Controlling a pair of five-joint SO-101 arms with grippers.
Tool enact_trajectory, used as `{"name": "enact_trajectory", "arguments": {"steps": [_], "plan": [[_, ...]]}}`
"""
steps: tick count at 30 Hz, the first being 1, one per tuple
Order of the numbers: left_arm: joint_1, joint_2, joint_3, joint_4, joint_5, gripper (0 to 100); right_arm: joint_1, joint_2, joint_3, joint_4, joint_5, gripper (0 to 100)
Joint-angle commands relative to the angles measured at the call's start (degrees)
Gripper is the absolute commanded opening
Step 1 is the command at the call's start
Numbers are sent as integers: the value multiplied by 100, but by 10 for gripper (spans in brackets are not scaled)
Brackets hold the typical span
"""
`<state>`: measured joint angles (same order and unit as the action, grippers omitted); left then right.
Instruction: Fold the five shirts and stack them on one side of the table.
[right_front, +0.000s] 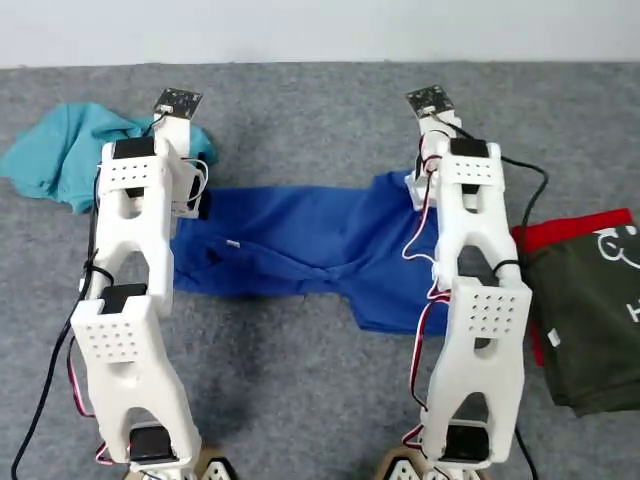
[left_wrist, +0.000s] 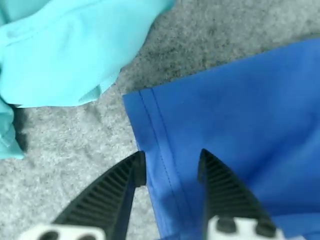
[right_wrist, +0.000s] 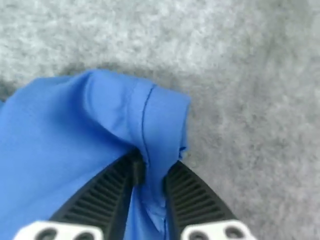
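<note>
Covered and cropped shirts
The blue shirt is covered at both ends by the arms; the dark green shirt and red shirt are cut off at the high view's edge.

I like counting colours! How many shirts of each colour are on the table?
teal shirt: 1
blue shirt: 1
red shirt: 1
dark green shirt: 1
Total: 4 shirts

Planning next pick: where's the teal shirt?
Teal shirt: bunched far left on the table in the high view, beside the left tool, just off the blue shirt.
</note>
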<state>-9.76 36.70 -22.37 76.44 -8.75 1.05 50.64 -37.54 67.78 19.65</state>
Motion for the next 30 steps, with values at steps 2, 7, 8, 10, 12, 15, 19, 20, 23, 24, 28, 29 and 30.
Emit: {"name": "enact_trajectory", "arguments": {"steps": [2,7,8,10,12,15,19,20,23,24,28,29,30], "plan": [[35,-62,-31,-53,18,173,488,4,-53,418,70,10],[35,-62,-31,-53,18,173,927,4,-53,541,-35,9],[35,-62,-31,-53,18,173,971,4,-53,629,-141,10],[35,-62,-22,-53,18,173,1024,-4,-53,743,-308,11],[35,-62,-13,-53,18,173,1068,-4,-53,778,-387,12],[35,-62,-13,-53,18,173,1077,-57,-53,787,-440,61],[35,-62,-13,-53,18,173,1059,-664,-53,1429,-492,230],[35,-62,-13,-53,18,173,1059,-919,-53,1578,-519,246],[35,-141,-75,-44,26,173,1086,-1692,-53,2105,-510,246],[35,-220,-198,26,35,173,1086,-1903,-53,2273,-510,246],[62,-747,-998,800,44,173,1095,-2510,-44,2765,-510,246],[70,-879,-1226,1037,44,173,1095,-2589,-44,2879,-510,246],[70,-985,-1429,1266,44,173,1095,-2659,-44,2993,-510,246]]}}
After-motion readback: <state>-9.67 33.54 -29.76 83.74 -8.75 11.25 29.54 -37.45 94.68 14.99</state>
